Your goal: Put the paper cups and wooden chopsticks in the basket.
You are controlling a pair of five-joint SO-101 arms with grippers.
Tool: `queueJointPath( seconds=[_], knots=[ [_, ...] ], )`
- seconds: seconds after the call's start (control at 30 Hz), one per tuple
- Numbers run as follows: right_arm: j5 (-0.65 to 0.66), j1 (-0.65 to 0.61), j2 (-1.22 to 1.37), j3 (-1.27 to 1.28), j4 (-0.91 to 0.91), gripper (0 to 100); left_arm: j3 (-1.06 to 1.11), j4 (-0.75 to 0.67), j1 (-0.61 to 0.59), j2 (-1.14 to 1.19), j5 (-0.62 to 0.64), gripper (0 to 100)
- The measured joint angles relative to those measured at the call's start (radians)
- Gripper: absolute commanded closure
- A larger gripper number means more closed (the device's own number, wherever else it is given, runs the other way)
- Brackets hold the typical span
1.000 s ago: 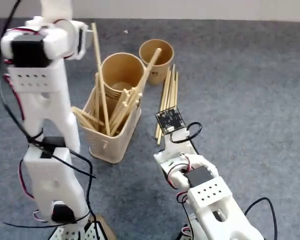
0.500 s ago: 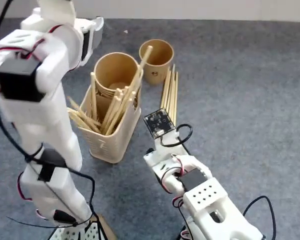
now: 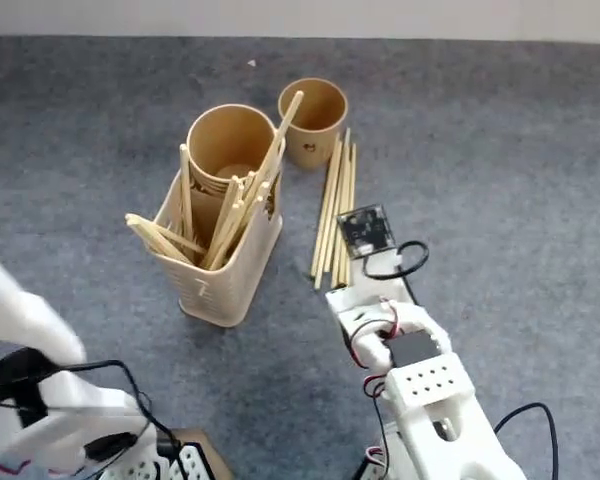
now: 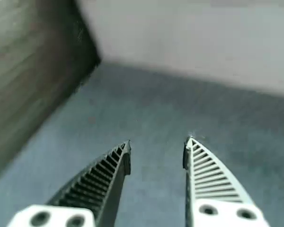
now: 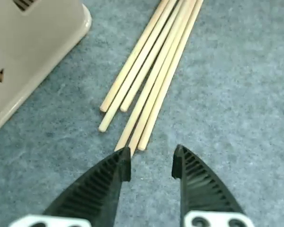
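The grey carpeted table (image 3: 500,150) carries a beige slotted plastic basket (image 3: 220,285) holding a large brown paper cup (image 3: 230,150) and several wooden chopsticks (image 3: 230,215). A smaller brown paper cup (image 3: 313,110) stands just beyond it. A bundle of loose wooden chopsticks (image 3: 335,200) lies beside the basket. The right gripper (image 5: 151,163) hovers at their near ends, partly open and empty. The left gripper (image 4: 156,149) is parted and empty.
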Motion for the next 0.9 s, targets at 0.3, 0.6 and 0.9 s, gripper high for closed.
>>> queueJointPath(
  seconds=[0.3, 0.6, 0.9],
  knots=[
    [-0.041, 0.003, 0.348, -0.275, 0.069, 84.3, 0.953, -0.15, 0.069, 0.003, 0.176, 71],
    [-0.046, 0.003, 0.66, -0.462, -0.071, 84.3, 1.372, -0.529, 0.086, 0.003, 0.367, 71],
    [-0.048, 0.051, 0.928, -0.597, -0.086, 84.3, 1.387, -0.563, 0.086, 0.003, 0.376, 71]
  ],
)
